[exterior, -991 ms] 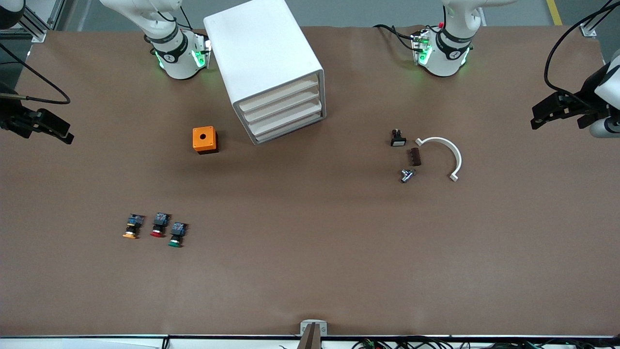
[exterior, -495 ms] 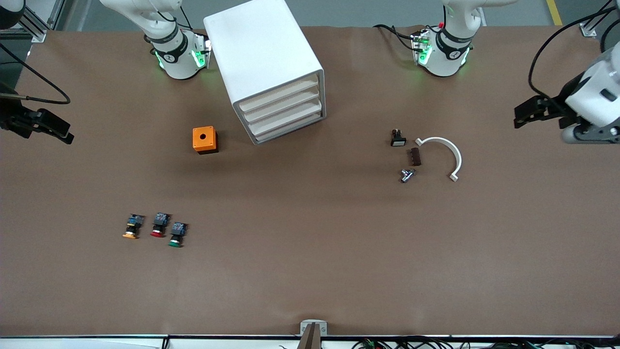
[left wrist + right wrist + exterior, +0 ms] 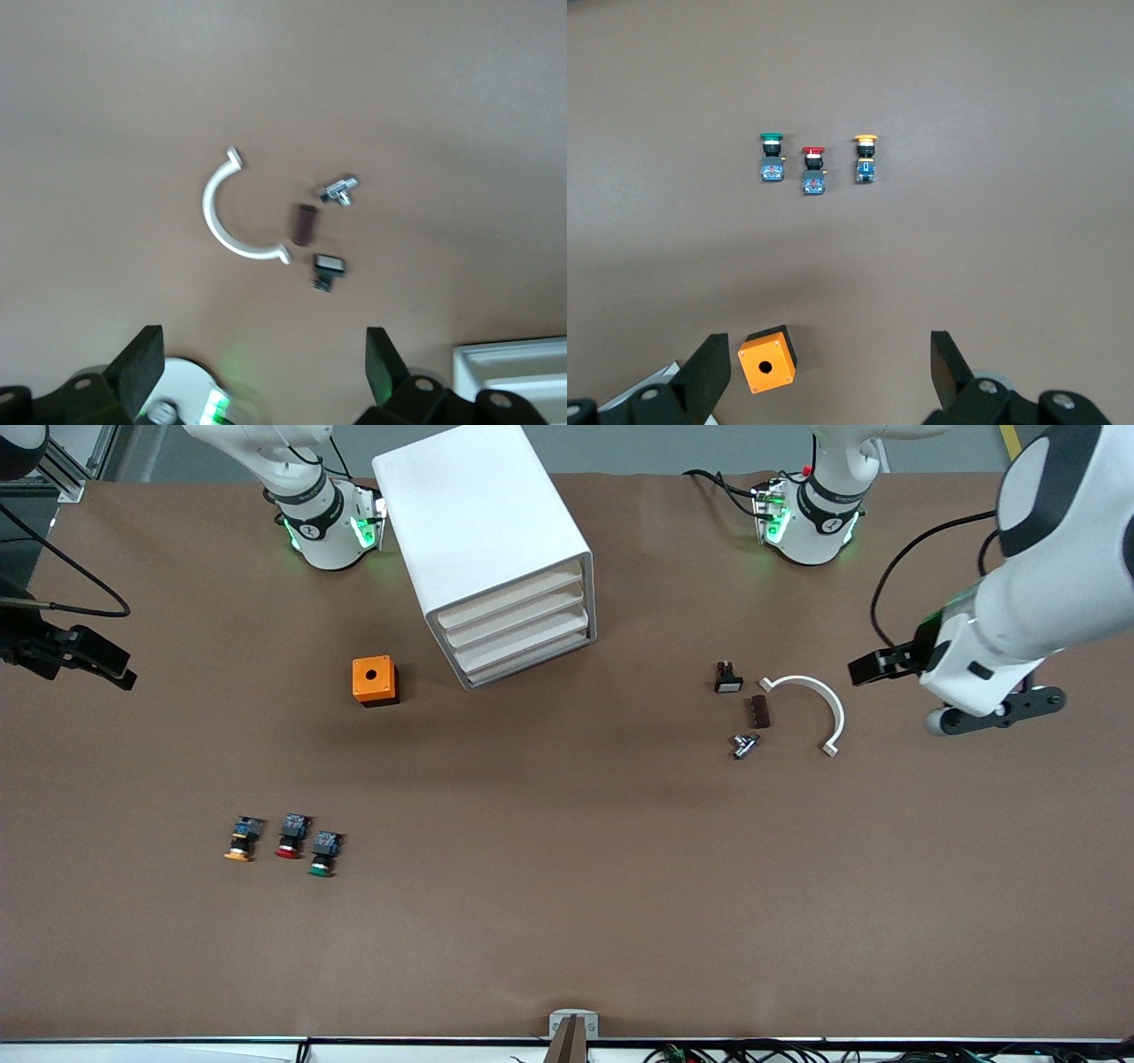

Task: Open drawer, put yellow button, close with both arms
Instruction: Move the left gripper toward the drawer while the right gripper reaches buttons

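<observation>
The white cabinet (image 3: 483, 531) stands at the robots' edge of the table. Its drawers are shut, the top drawer (image 3: 509, 597) among them. The yellow button (image 3: 237, 842) lies on its side in a row with a red-capped (image 3: 291, 837) and a green-capped switch (image 3: 323, 854). It also shows in the right wrist view (image 3: 866, 159). My left gripper (image 3: 864, 668) is open and empty, over the table beside a white curved bracket (image 3: 811, 707); the wrist view shows it wide open (image 3: 261, 363). My right gripper (image 3: 97, 662) waits open (image 3: 828, 367) over the right arm's end.
An orange box with a hole (image 3: 375, 680) sits beside the cabinet, also in the right wrist view (image 3: 766, 359). Near the bracket (image 3: 226, 217) lie a black switch (image 3: 727, 678), a brown piece (image 3: 759, 711) and a small metal part (image 3: 744, 745).
My left arm has swung in from the table's end toward the white bracket, gripper still open. The right arm and all objects have stayed put.
</observation>
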